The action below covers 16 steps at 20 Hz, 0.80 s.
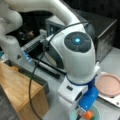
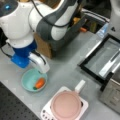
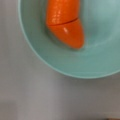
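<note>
In the wrist view the carrot and teal bowl run past the top edge.

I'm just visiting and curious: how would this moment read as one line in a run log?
pincer: over bowl rim | carrot: lying in teal bowl | pink pan: on white hob beside bowl | grey table

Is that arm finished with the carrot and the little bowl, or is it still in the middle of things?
The carrot already lies inside the teal bowl, seen close in the wrist view. The gripper hangs right over the bowl's rim, beside the carrot, with nothing visibly between its fingers. The pink pan on the small cooker holds nothing. So placing looks done; only pulling the arm away seems left.
</note>
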{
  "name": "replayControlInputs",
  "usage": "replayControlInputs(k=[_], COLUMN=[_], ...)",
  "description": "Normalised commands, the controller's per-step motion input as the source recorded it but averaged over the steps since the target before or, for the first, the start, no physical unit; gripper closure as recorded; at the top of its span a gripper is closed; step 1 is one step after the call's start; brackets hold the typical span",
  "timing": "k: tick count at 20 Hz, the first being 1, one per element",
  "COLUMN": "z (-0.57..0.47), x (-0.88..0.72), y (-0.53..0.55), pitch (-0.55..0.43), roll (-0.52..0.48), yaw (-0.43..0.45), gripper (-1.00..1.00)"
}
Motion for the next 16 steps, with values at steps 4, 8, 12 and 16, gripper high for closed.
replayControlInputs(k=[4, 8, 12, 16], z=[-0.03, -0.12, -0.19, -0.21], x=[-0.61, -0.6, -0.54, -0.58], y=[0.39, 0.26, 0.17, 0.17], pitch=[-0.12, -0.194, -0.27, -0.272], roll=[-0.169, -0.213, -0.195, -0.174], yaw=[0.012, 0.048, 0.022, -0.015], gripper=[-1.0, -1.0, -1.0, -1.0])
